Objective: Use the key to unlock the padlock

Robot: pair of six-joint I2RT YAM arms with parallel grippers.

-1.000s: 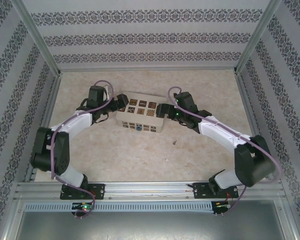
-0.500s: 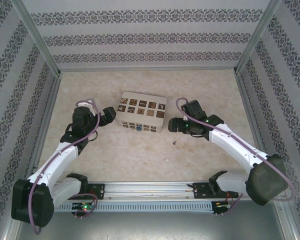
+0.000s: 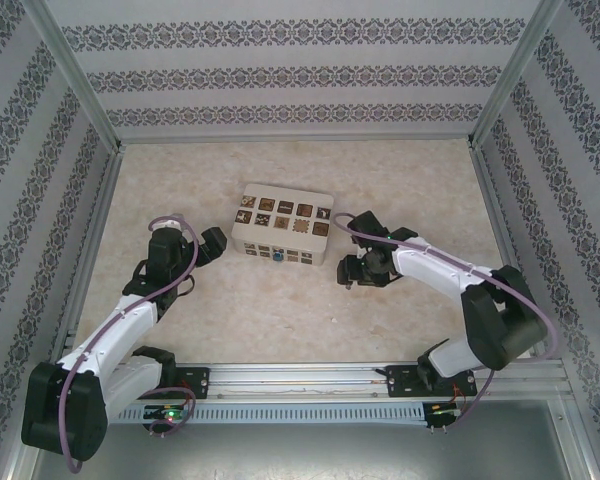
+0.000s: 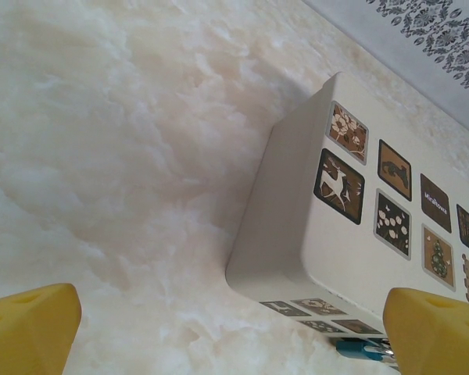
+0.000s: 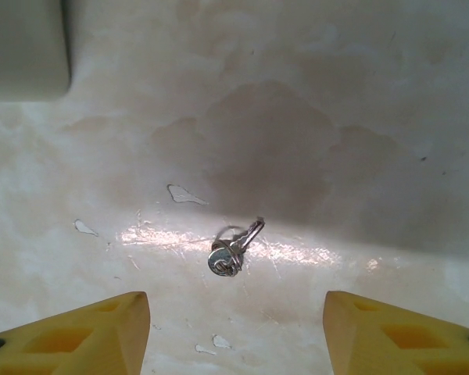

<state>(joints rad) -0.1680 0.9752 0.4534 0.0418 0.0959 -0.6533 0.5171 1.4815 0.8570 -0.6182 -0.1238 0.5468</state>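
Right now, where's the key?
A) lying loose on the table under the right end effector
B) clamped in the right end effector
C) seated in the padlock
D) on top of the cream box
A: the right wrist view shows the key flat on the table, clear of the right end effector, whose jaws stand open on either side of it.

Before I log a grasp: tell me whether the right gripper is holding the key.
No, the key lies untouched on the table, ahead of the open right gripper.
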